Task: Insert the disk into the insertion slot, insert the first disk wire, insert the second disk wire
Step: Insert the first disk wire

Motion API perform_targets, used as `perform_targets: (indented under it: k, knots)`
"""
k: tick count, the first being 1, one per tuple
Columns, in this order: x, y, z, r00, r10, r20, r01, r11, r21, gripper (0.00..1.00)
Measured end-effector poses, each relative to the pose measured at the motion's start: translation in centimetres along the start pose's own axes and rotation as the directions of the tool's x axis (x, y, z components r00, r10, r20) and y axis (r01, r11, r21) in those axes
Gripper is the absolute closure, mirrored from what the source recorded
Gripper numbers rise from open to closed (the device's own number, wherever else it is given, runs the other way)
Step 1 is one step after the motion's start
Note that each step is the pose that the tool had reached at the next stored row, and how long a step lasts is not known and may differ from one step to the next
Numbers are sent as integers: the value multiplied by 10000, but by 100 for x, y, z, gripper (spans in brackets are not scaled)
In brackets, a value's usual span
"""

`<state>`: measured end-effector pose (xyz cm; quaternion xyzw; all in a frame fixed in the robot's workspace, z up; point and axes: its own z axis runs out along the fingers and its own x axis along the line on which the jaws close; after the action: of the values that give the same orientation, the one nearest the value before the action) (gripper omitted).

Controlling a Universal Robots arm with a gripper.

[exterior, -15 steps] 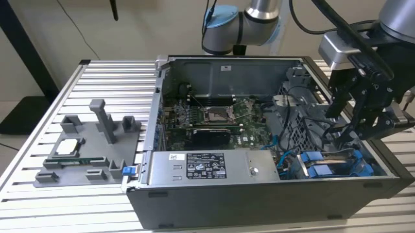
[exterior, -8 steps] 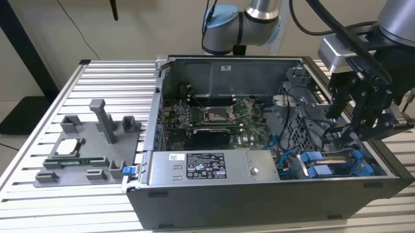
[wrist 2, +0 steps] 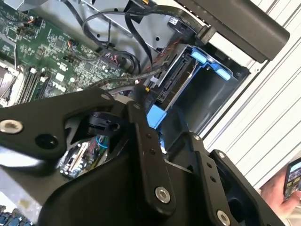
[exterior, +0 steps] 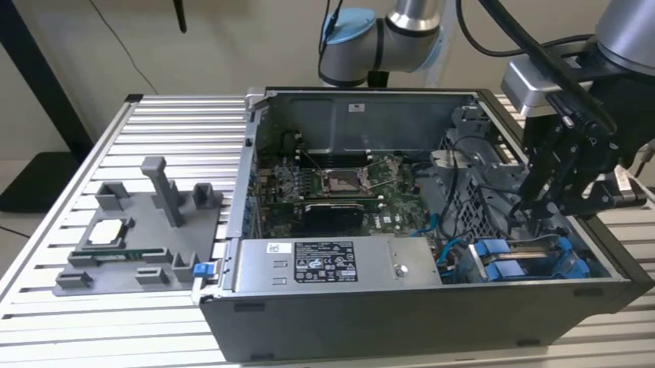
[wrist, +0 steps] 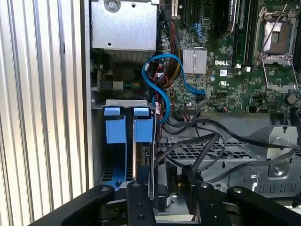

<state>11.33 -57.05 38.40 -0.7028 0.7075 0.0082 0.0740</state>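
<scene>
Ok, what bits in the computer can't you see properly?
- Disk: in the first wrist view the gripper covers one end, so how deep it sits is unclear.
- Black wires: in the second wrist view they run under the gripper, so their ends are hidden.
- Hand with a phone: cut off by the second wrist view's edge.

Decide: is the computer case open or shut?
Open. The computer case has no side cover; its circuit board lies bare in the exterior view.
</scene>
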Motion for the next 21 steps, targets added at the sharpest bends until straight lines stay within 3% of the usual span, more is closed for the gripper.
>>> perform_targets:
  k: [12, 16, 21]
  knots:
    - [0, -1, 2, 10000, -6, -1, 6, 10000, 44, 100]
    - [3, -42, 23, 9998, -24, -219, 25, 10000, 39, 100]
    - [8, -180, 43, 9987, -45, -505, 44, 10000, -38, 100]
